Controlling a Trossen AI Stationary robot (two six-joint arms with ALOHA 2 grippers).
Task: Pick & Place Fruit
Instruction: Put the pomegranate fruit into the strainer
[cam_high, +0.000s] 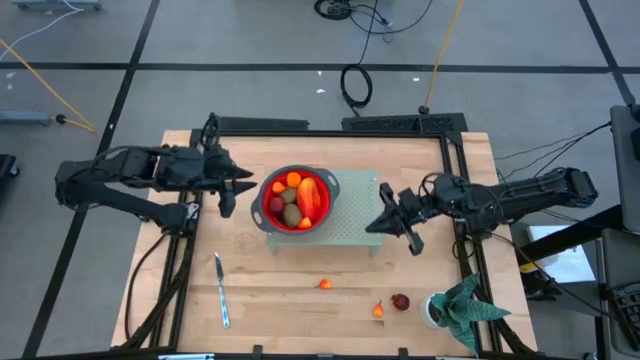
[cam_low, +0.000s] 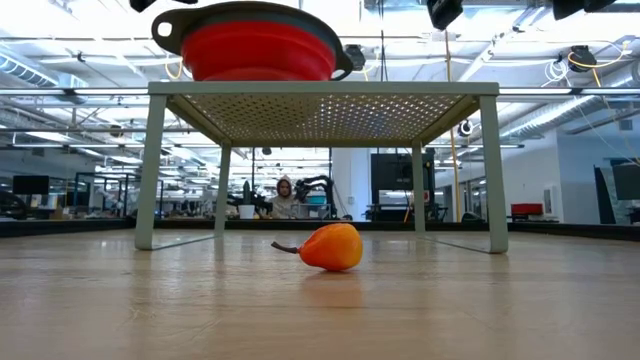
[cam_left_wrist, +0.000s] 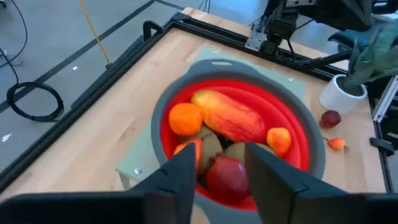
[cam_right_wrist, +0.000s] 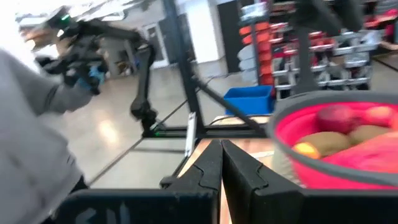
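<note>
**Red bowl loaded, three pieces left on the table**

I saw the wooden table (cam_high: 300, 300) with the pale green perforated stand (cam_high: 355, 215) near its middle. On the stand sat the red bowl (cam_high: 270, 190) with its grey rim, and most of the fruit lay in it: a long red-orange piece (cam_left_wrist: 233, 118), a round orange one (cam_left_wrist: 185, 118), a dark red one (cam_left_wrist: 227, 174), kiwis (cam_high: 291, 213) and a small orange piece (cam_left_wrist: 279, 140).

My left gripper (cam_high: 228, 190) hung just beside the bowl's left rim, its fingers (cam_left_wrist: 180, 180) parted with nothing between them, as far as the blurred wrist view let me judge. My right gripper (cam_high: 388, 215) sat over the stand's right edge, fingers pressed together and empty.

The potted plant (cam_high: 458, 308) stood at the front right corner and the silver knife (cam_high: 220, 290) lay front left.

Loose on the table in front of the stand lay a dark red fruit (cam_high: 400, 301), a small orange fruit (cam_high: 378, 310) just beside it, and another small orange fruit (cam_high: 325, 284) well apart
</note>
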